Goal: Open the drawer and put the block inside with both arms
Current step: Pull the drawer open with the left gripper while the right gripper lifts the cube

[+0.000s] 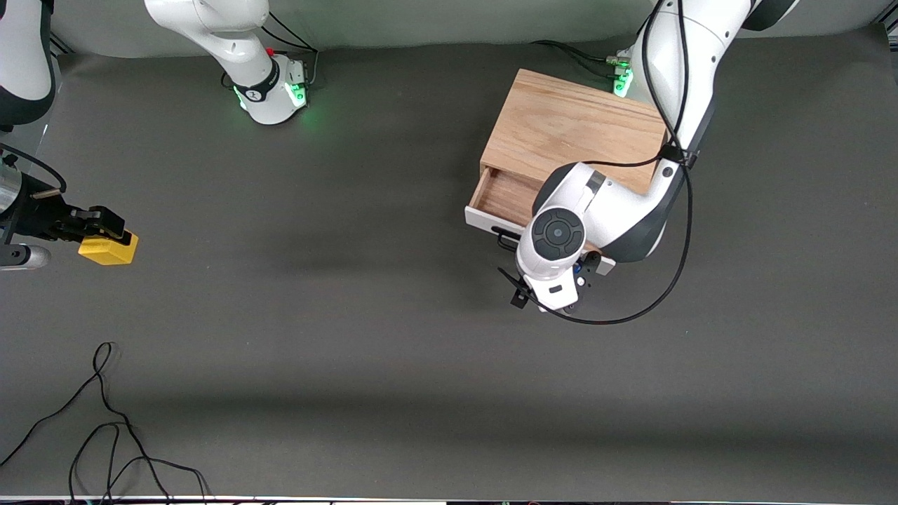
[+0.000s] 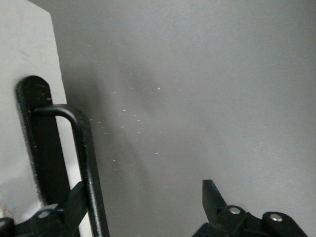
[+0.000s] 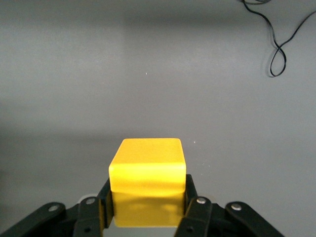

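Grey cloth covers the table (image 1: 393,315), and on it we see the wooden box (image 1: 568,130) at the left arm's end, its drawer (image 1: 501,200) partly pulled out. We find the left gripper (image 2: 143,205) spread wide at the drawer's black handle (image 2: 86,163), one finger touching it. Well apart from the box, at the right arm's end, the right gripper (image 3: 145,205) clamps the yellow block (image 3: 147,173).

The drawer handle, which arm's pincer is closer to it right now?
Left. The left pincer is open at the drawer handle, one finger beside the wire. The right pincer grips the yellow block at the right arm's end of the table, well away from the drawer.
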